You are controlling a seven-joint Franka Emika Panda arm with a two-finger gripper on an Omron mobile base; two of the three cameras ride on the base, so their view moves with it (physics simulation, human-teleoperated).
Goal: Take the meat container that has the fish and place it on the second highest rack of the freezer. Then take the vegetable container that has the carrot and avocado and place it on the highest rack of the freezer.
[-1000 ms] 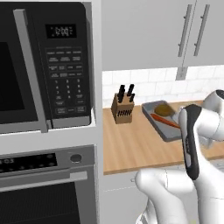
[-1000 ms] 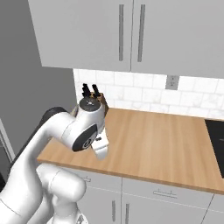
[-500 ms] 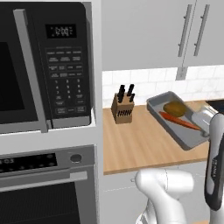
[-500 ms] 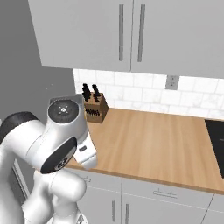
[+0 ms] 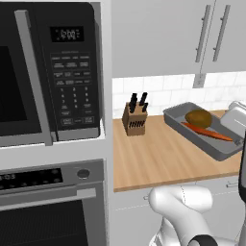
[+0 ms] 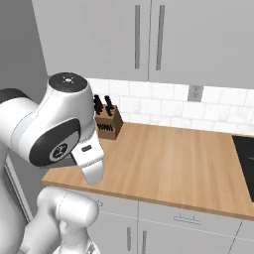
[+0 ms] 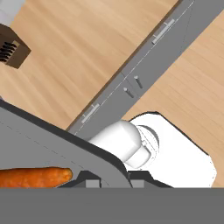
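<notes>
Vs a second ago: in the left base view the vegetable container (image 5: 203, 130) sat low on the counter behind the forearm; half a second ago it was already raised and more exposed, and now it hangs tilted above the right part of the counter (image 5: 158, 158) with the arm mostly out past the right edge. In the right base view the arm's big joint has swung from mid-frame to the left, closer to the camera. The cameras have not shifted.

The gripper (image 7: 109, 180) is pinched nearly closed on the container's near rim; in the hand view the dark finger tips sit right at the tray wall (image 7: 65, 144), and the tray is carried off the counter.

Contents: the carrot (image 5: 207, 131) lies along the tray floor, and the avocado (image 5: 198, 117) sits just beside it on the far side.

Orientation: the tray's long axis runs far-left to near-right across the counter. The carrot lies at a slant to it; which end is its tip I cannot tell.

Surroundings: the knife block (image 5: 134, 118) stands at the far left of the counter against the tiled backsplash, apart from the tray. A microwave (image 5: 50, 72) sits above the oven (image 5: 53, 202) on the left, and upper cabinets (image 5: 192, 38) hang over the counter. Nothing touches the tray except the gripper.
</notes>
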